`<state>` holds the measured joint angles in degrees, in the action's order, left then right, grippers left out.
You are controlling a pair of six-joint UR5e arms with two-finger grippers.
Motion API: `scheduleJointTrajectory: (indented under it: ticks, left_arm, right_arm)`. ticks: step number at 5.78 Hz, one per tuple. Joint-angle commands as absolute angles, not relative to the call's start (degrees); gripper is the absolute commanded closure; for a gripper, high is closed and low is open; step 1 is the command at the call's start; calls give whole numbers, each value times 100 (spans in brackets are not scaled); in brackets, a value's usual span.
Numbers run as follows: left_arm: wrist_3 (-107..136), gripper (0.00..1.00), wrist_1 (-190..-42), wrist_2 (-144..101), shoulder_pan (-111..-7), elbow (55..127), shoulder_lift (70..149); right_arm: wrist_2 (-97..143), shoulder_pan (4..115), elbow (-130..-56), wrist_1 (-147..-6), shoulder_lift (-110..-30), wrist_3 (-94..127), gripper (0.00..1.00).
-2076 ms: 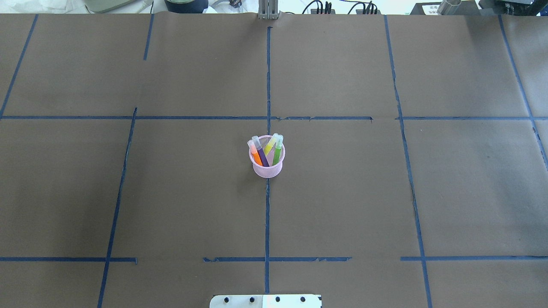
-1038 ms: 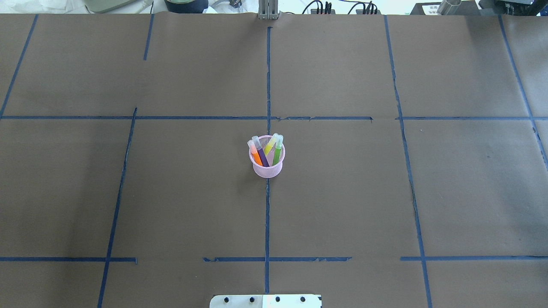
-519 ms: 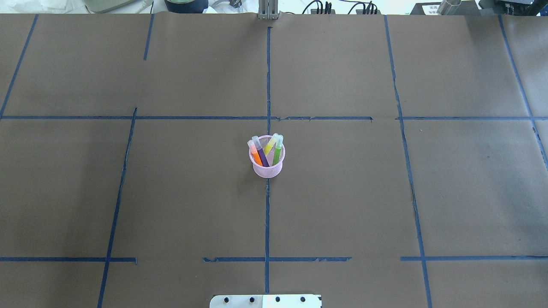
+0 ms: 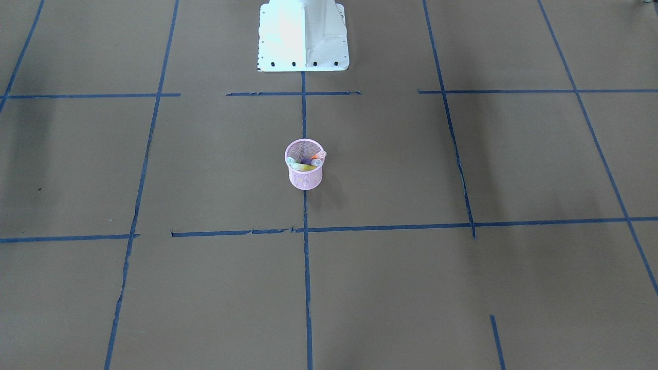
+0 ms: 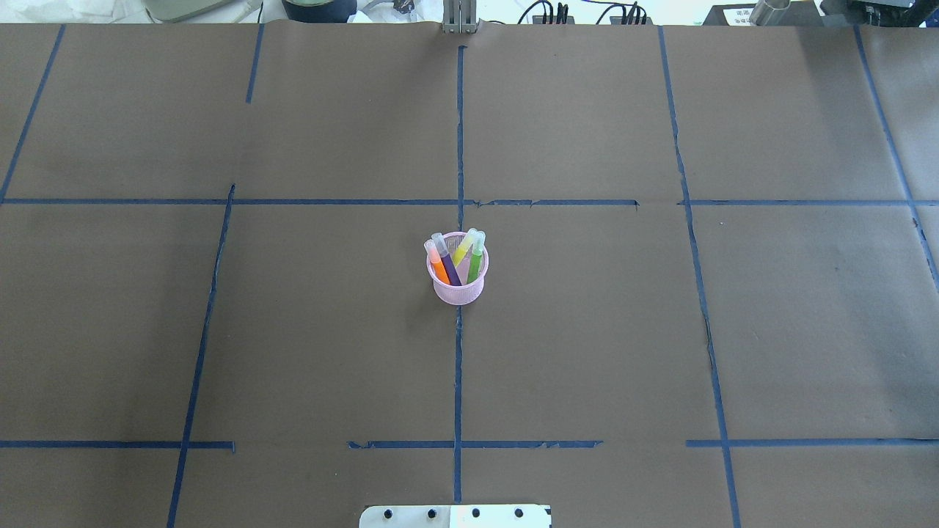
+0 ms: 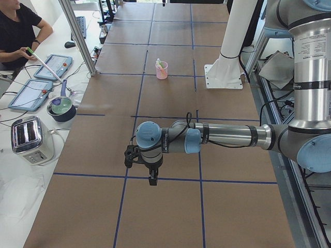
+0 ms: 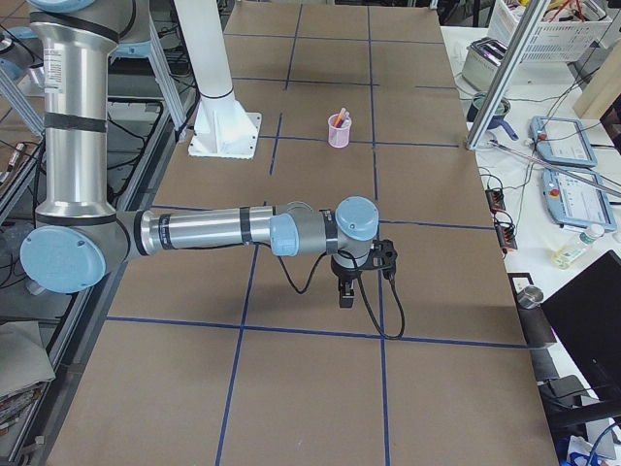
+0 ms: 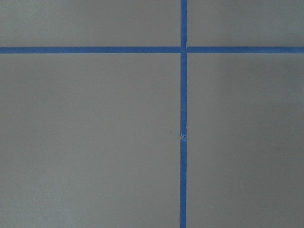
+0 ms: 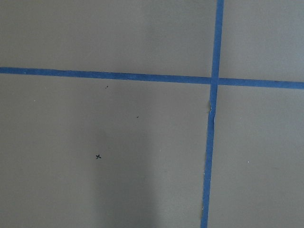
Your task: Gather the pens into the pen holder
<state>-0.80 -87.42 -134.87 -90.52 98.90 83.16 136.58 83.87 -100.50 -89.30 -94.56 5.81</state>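
Pink pen holder (image 5: 458, 290) | pens (image 5: 449, 268) inside | table (image 5: 293, 330) centre, edges far

table (image 5: 587, 330): brown paper, blue tape grid (image 5: 458, 367) | side bench (image 6: 15, 170): toaster (image 6: 31, 138), pot (image 6: 61, 107)

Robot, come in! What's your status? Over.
Left pincer, right pincer: far from the pen holder, open or shut unclear. Pens all inside it. Nothing blocking.

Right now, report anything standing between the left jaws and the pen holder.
Nothing visible does. In the exterior left view only bare brown paper with blue tape lines lies between the left jaws and the pen holder. The pens already stand inside it.
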Motion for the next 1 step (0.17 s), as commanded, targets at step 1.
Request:
scheduleJointTrajectory:
  ticks: [1]
  left_arm:
    - [-79,0,-8745,-13447,-9044,9888,8350]
  right_arm:
    - [13754,8534,-10081,-8938,-9527,422,0]
